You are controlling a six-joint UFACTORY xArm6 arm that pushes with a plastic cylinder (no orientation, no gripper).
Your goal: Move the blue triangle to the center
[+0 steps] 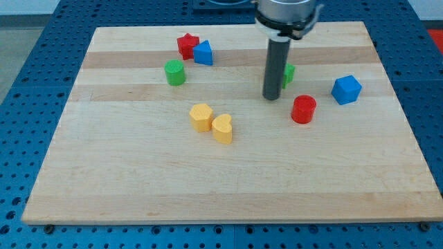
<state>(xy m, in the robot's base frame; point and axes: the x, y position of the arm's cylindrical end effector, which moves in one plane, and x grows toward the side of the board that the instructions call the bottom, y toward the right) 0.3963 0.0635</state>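
Note:
The blue triangle point(203, 52) lies near the view's top left of the wooden board point(138, 180), touching a red star point(187, 45) on its left. My tip point(270, 97) stands right of the board's middle, well to the right of and below the blue triangle. A green block point(288, 73) is partly hidden behind the rod.
A green cylinder point(175, 72) sits below and left of the blue triangle. Two yellow blocks, a hexagon point(201, 117) and a heart point(222, 128), lie near the middle. A red cylinder point(303, 108) and a blue cube point(346, 89) are at the right.

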